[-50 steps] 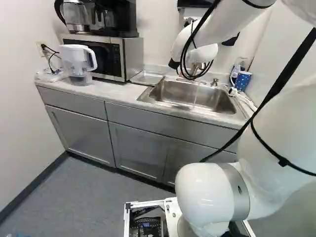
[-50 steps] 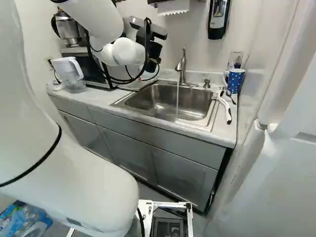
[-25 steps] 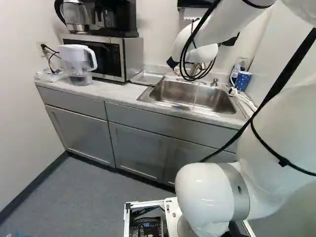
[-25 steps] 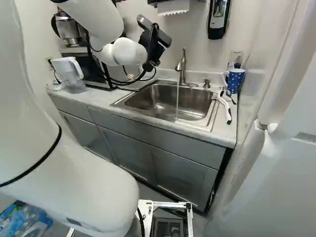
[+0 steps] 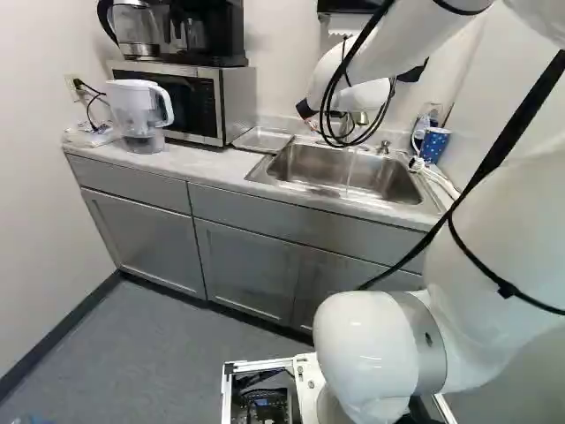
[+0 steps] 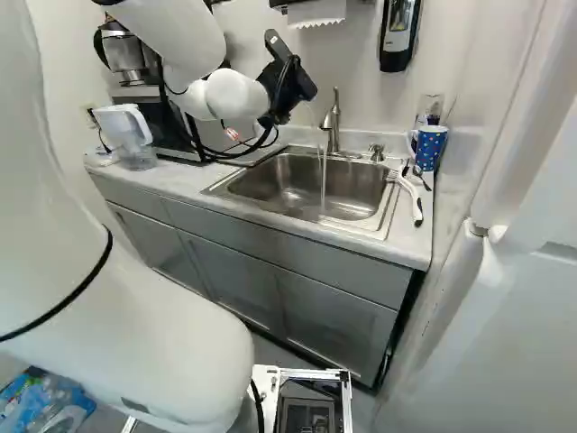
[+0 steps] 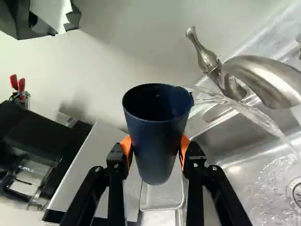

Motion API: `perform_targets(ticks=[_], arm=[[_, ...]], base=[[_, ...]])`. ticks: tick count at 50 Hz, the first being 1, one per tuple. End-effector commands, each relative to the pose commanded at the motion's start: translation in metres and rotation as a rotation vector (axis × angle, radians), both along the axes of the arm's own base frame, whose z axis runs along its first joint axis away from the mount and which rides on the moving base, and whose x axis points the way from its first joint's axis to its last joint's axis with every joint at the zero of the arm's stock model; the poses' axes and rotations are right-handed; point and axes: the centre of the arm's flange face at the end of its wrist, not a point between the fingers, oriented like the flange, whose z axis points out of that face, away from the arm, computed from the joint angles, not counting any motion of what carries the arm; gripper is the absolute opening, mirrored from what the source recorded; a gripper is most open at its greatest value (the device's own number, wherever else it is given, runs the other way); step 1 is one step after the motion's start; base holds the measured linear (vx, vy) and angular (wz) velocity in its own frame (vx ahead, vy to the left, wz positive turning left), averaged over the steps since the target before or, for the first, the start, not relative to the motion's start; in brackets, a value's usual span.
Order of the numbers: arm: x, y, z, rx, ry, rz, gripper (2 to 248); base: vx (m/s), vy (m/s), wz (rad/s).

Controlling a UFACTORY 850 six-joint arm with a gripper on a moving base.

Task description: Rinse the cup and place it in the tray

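Currently, the tool [image 7: 155, 145] grips the cup [image 7: 157, 132], part-closed around it. Drain it fully into the sink [image 7: 225, 139] beside the tool.

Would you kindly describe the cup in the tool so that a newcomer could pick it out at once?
Start at the steel sink and find its curved faucet. Beside that faucet, in the wrist view, the tool grips the cup. It is plain dark blue, whereas the mug on the counter has pale dots and a handle.
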Motion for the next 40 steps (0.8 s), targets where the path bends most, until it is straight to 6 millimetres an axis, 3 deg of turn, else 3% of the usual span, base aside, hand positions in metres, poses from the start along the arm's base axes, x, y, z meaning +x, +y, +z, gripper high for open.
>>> perform_targets(ticks=[40], arm=[[0.0000, 0.0000, 0.0000, 0.412, -0.024, -0.080, 119]], base=[[0.000, 0.000, 0.000]])
